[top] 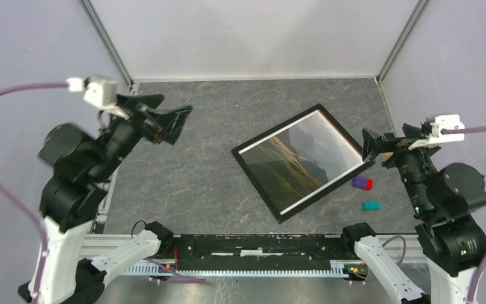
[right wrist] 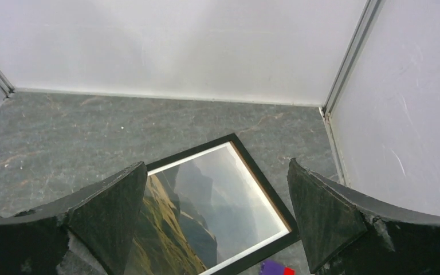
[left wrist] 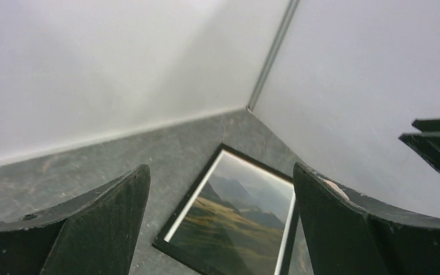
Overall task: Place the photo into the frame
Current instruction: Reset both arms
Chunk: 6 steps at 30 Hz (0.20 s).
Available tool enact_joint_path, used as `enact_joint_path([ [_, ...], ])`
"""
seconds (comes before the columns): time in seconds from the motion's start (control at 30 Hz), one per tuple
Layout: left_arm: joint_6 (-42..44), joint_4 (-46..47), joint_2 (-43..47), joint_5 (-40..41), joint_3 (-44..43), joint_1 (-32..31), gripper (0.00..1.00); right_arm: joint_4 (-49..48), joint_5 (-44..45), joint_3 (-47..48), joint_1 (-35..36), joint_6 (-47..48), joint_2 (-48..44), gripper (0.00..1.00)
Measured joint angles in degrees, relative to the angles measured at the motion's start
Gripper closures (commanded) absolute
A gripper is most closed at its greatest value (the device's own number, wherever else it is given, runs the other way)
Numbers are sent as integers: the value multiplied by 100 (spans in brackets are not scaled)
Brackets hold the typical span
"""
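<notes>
Lying flat on the grey marbled table [top: 183,183], right of centre and turned on a diagonal, the frame [top: 256,183] shows its black front side uppermost. The photo [top: 300,161] sits inside the rails, with its thin white border visible along the inner edges. Brown-green hillside fills the half nearer the arms and grey sky the farther half. A pale sheen crosses the sky portion.

Left gripper [top: 174,117]: raised over the left side of the table, well apart from the frame and pointing towards it. In the left wrist view its fingers [left wrist: 103,223] stand wide apart with nothing between them, and the frame is seen beyond the gap.

Right gripper [top: 368,145]: positioned at the frame's right-hand corner in the top view. The right wrist view shows its fingers [right wrist: 109,212] spread wide, holding nothing, with the frame lower down between them. No contact with the frame is visible.

Other items: a small purple-and-red block [top: 362,183] lies on the table just beside the frame's right-hand corner. A small teal block [top: 371,205] lies a little nearer the arms, apart from the frame. Plain white walls enclose the table on three sides.
</notes>
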<state>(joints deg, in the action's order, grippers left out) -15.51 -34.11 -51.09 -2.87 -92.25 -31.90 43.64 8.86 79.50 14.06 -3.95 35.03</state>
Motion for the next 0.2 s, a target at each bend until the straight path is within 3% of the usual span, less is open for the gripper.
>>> enact_joint_path([
  [0.2, 72, 181, 798, 584, 122, 0, 0, -291, 35, -151, 0, -70, -461, 2],
])
